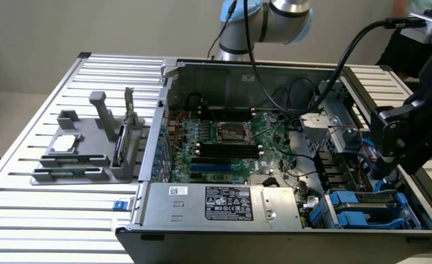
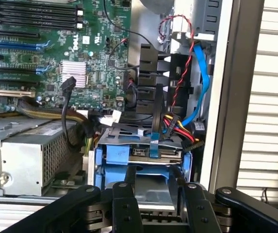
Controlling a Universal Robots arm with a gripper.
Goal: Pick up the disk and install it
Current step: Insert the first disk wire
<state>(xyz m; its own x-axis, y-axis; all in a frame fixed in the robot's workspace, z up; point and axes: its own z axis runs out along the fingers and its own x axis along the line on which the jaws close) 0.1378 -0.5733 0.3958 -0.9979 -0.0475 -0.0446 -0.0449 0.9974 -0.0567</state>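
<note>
Blue plastic frames the disk (image 2: pixel 151 194), which lies flat in its bay in the corner of the computer case (image 1: pixel 274 237), straight below my pincer (image 2: pixel 155 187). My fingers (image 2: pixel 126 199) stand apart, one on each side of the disk's silver-grey plate. I cannot tell whether they touch it, and nothing is clamped between them.

From the exterior view, my pincer (image 1: pixel 383 168) hangs just above that bay, with the disk (image 1: pixel 367 204) and its blue caddy under it, close to the case wall. Just beyond my fingertips, a bundle of red, yellow and black wires (image 2: pixel 175 126) and a blue cable (image 2: pixel 202 82) run down to the bay's far end. Beside the bay, toward the exterior view's left of my pincer, sits the silver power supply (image 1: pixel 223 202) with its black-and-white label, and past it the green motherboard (image 1: pixel 223 137). Well apart from me, outside the case on the slatted table (image 1: pixel 54 220), a grey holder (image 1: pixel 83 159) carries a small square chip (image 1: pixel 64 143).
</note>
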